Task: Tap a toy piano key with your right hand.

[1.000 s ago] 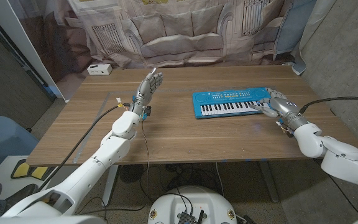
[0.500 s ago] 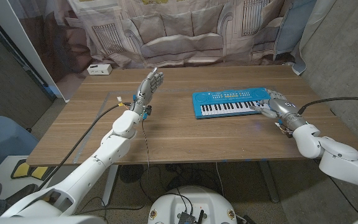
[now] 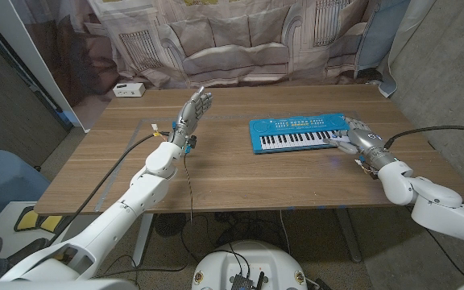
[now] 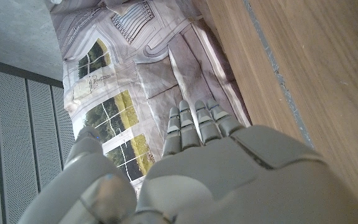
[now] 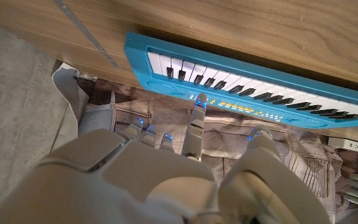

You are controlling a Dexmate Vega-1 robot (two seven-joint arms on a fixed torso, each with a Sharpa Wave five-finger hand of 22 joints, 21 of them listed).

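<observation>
White box: a small white box [image 3: 127, 89] sits at the desk's far left edge, seen from the head camera.
Left hand: the left hand [image 3: 193, 109] is raised over the left half of the desk [image 3: 216, 173], fingers close together and pointing up, nothing in it. The left wrist view shows its palm side with fingers [image 4: 194, 124] straight, reaching toward the printed curtain [image 4: 123, 93] behind the desk.
Cable: a dark cable [image 3: 188, 181] hangs from the left wrist across the desk toward the near edge.
Toy piano: the blue toy piano [image 3: 300, 133] lies flat on the right half of the desk, long axis running left to right, slightly tilted up toward the right. White and black keys face the robot; the button strip lies along the far side.
Right hand: the right hand [image 3: 359, 137] is at the piano's right end, fingers over the keys, holding nothing. The right wrist view shows one finger [image 5: 194, 127] stretched out toward the piano's [image 5: 253, 78] edge, the others curled back. Whether the fingertip touches a key I cannot tell.
</observation>
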